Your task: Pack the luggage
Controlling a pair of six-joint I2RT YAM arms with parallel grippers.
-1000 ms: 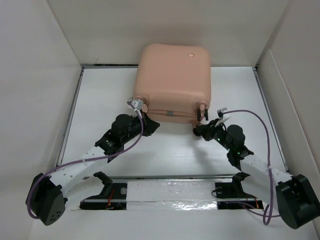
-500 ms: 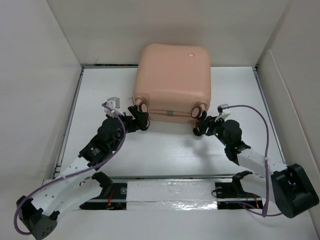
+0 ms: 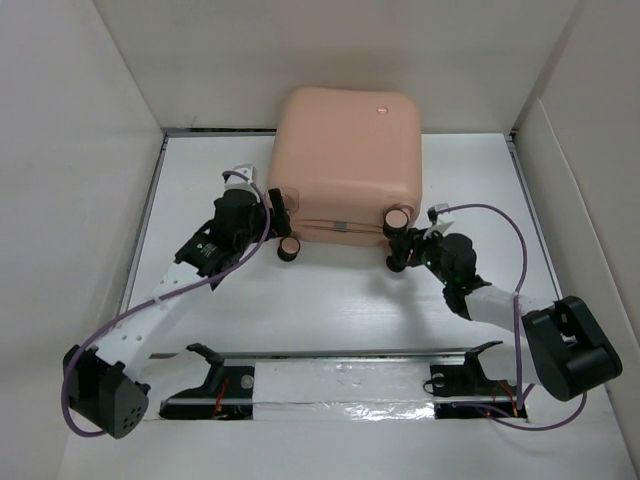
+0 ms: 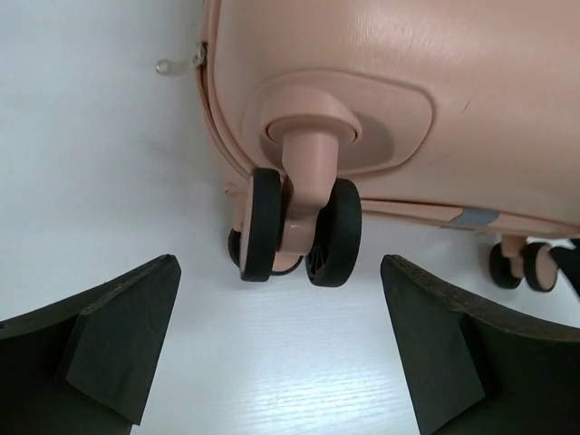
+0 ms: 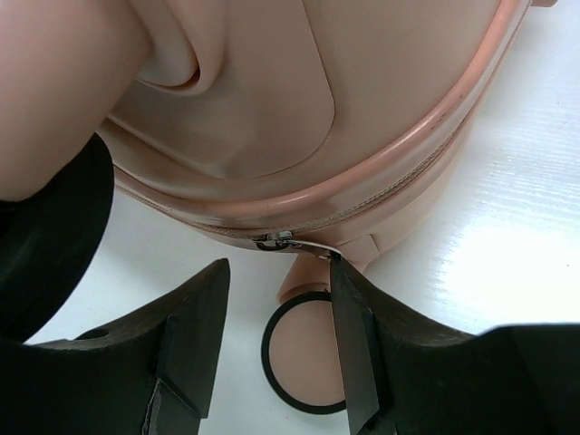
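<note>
The luggage (image 3: 345,150) is a peach-pink hard-shell suitcase, closed, at the back middle of the white table. My left gripper (image 3: 274,214) is at its near left corner, open wide. In the left wrist view a pink-and-black caster wheel (image 4: 299,231) stands just ahead of the left gripper (image 4: 278,263), with nothing between the fingers. My right gripper (image 3: 399,250) is at the near right corner, open. In the right wrist view the silver zipper pull (image 5: 304,243) touches the tip of one finger of the right gripper (image 5: 278,263). A wheel (image 5: 304,349) lies beyond the gap.
White walls (image 3: 80,150) close in the table on the left, back and right. A taped rail (image 3: 340,385) runs along the near edge between the arm bases. Purple cables (image 3: 500,225) loop off both arms. Another zipper pull (image 4: 177,63) lies at the suitcase's left side.
Both grippers have gone from shut to open. The left arm has swung back and to the left of the suitcase corner. The right gripper has stayed by the right wheel.
</note>
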